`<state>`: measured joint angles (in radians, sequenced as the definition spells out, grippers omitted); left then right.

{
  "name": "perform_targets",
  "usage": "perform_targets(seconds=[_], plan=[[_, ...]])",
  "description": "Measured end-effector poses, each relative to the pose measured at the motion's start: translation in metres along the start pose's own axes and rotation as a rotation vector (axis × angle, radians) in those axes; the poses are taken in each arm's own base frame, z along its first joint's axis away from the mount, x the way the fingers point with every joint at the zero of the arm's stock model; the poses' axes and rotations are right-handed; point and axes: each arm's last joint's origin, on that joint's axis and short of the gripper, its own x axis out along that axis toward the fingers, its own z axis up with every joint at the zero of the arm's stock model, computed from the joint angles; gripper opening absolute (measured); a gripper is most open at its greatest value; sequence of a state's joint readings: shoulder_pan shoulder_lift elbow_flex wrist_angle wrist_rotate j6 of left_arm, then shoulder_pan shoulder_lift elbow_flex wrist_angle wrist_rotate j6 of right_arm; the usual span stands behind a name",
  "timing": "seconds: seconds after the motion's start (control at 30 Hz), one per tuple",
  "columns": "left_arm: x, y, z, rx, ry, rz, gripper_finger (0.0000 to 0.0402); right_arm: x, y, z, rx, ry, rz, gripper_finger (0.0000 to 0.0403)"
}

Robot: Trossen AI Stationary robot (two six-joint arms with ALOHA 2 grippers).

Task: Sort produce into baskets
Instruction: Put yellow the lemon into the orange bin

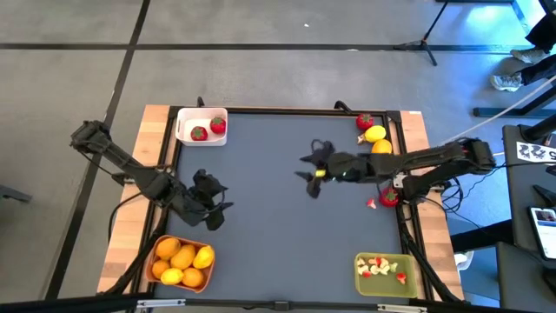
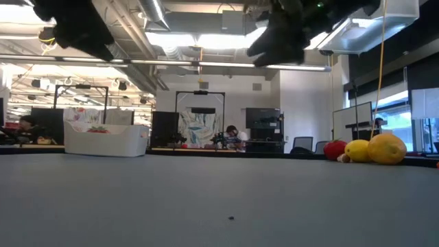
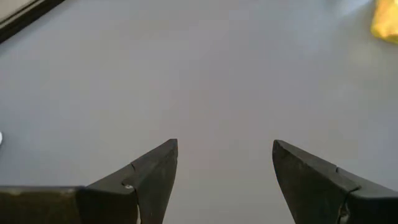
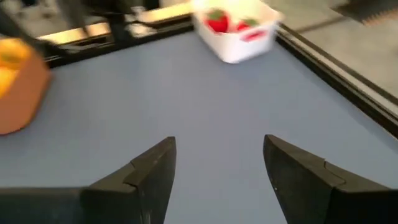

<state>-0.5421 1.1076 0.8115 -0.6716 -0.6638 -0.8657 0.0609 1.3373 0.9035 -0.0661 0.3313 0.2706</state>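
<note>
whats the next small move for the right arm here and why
Probably swing the right gripper back toward the loose fruit at the table's far right edge, likely the lemon. Its jaws are open and empty over bare mat, and a strawberry, that lemon and an orange still lie outside any basket, while the orange basket already holds citrus. The left gripper hovers near it, also empty.

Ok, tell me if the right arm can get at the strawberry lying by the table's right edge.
Probably yes. The right gripper hangs open and empty over the middle of the mat, and the strawberry lies loose beside that arm, with nothing on top of it; the arm would have to pull back toward its own base.
</note>
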Motion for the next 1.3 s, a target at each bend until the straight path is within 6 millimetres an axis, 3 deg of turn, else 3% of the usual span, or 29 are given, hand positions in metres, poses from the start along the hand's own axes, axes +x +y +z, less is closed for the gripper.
perform_targets(seconds=[0.13, 0.43, 0.6, 0.8, 1.03, 1.3], plan=[[0.009, 0.001, -0.002, -0.008, 0.002, 0.020, 0.0256, -0.023, -0.034, 0.005, 0.104, 0.072, -0.112, 0.0262], [0.020, 0.005, -0.004, 0.001, 0.033, 0.045, 0.0256, -0.048, -0.120, -0.015, 0.311, 0.374, -0.485, 0.0391], [0.022, 0.004, -0.001, 0.004, 0.018, 0.033, 0.0256, -0.058, -0.152, -0.023, 0.379, 0.480, -0.586, 0.0376], [0.022, 0.003, 0.000, 0.008, 0.014, 0.030, 0.0256, -0.070, -0.175, -0.033, 0.414, 0.601, -0.629, 0.0350], [0.027, 0.002, -0.001, 0.023, 0.021, 0.042, 0.0256, -0.083, -0.187, -0.042, 0.439, 0.721, -0.731, 0.0348], [0.036, -0.003, -0.006, 0.051, 0.047, 0.047, 0.0256, -0.077, -0.191, -0.052, 0.458, 0.841, -0.791, 0.0348]])
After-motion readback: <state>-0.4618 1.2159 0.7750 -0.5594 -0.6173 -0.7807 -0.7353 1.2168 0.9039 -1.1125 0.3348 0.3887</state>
